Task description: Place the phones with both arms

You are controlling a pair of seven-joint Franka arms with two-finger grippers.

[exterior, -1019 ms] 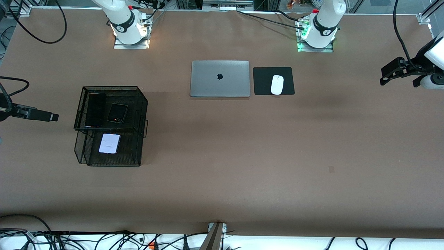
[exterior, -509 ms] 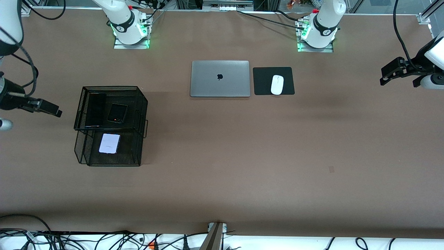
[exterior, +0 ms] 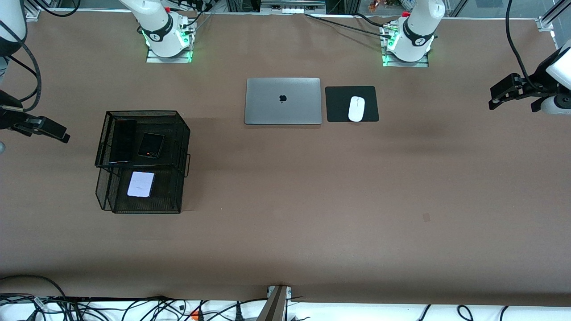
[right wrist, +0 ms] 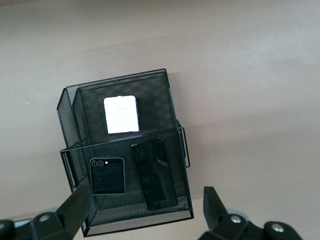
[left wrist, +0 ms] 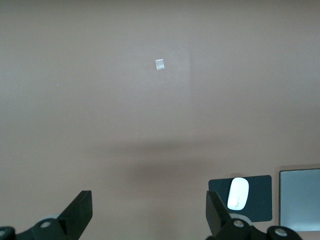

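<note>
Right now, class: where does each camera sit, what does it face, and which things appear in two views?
Front: high across the table, facing both arm bases.
Left wrist: over bare table; open left pincer, mouse.
Right wrist: above mesh rack; open right pincer, lavender phone.
Shared: mouse, rack, lavender phone.

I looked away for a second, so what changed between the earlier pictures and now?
Only the right hand moved: it drew back toward the table edge at the right arm's end, away from the mesh rack, empty. The left hand waits unmoved. The three phones in the rack, laptop and mouse stayed put.
</note>
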